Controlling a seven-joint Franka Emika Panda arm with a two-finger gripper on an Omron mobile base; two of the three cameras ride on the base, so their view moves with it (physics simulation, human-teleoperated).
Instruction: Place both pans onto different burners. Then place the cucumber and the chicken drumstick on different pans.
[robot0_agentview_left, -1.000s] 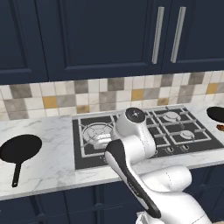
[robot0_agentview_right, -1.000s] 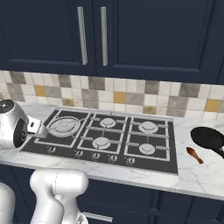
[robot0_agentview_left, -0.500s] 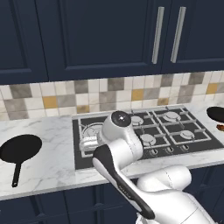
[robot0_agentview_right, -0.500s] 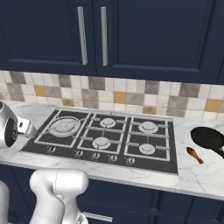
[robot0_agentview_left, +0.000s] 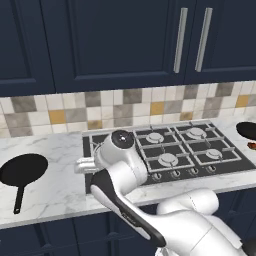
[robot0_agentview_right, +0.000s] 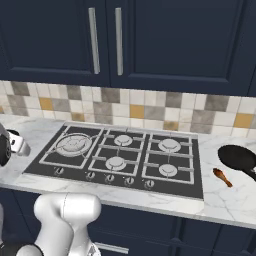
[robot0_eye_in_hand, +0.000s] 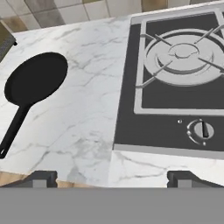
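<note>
Since a second ago the arm has swung toward 9 o'clock, off the cooktop (robot0_agentview_left: 165, 150), carrying the tool (robot0_eye_in_hand: 112, 177) with its jaws wide apart and empty above the marble surface (robot0_eye_in_hand: 83, 118). One pan (robot0_eye_in_hand: 35, 81) lies at 10 o'clock in the hand view; the other pan (robot0_agentview_right: 239, 159) sits far right beside the chicken drumstick (robot0_agentview_right: 221, 176). Rigid and probably rim-heavy, a pan seems best gripped on its thin handle near the bowl.

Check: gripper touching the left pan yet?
Apart. In the hand view, bare marble counter separates the open gripper at the counter's front edge from the pan.
</note>
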